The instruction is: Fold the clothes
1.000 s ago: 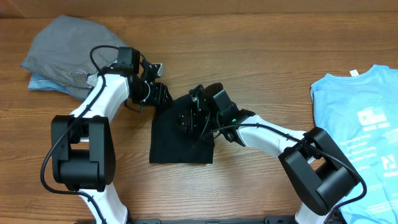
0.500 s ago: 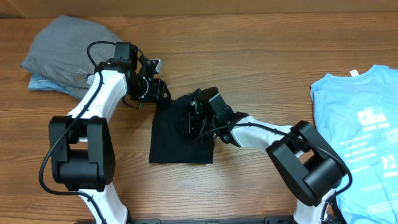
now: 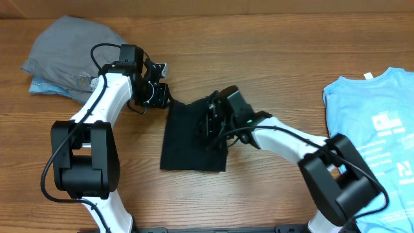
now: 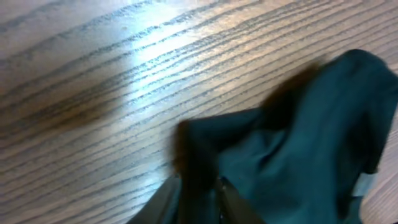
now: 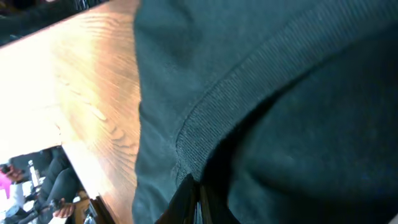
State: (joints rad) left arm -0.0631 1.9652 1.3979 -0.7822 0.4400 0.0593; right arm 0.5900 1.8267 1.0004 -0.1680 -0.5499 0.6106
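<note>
The black T-shirt [image 3: 193, 139] lies folded into a rough rectangle at the table's middle. My left gripper [image 3: 163, 97] is at its back left corner. In the left wrist view the fingers [image 4: 166, 200] stand close together with a dark fold of the black T-shirt [image 4: 292, 149] pinched between them. My right gripper [image 3: 211, 123] rests on the shirt's back right part. In the right wrist view its tips [image 5: 199, 196] are pressed shut at the ribbed edge of the black T-shirt [image 5: 261, 81]. A light blue T-shirt [image 3: 375, 136] with white print lies flat at the far right.
A crumpled grey garment [image 3: 71, 55] sits at the back left, with a light blue piece [image 3: 42, 86] showing under it. Both arm bases stand at the front edge of the wooden table [image 3: 272, 45].
Both grippers have closed down on the black T-shirt. The right arm has swung a little to the right, and the shirt has shifted right with it.
</note>
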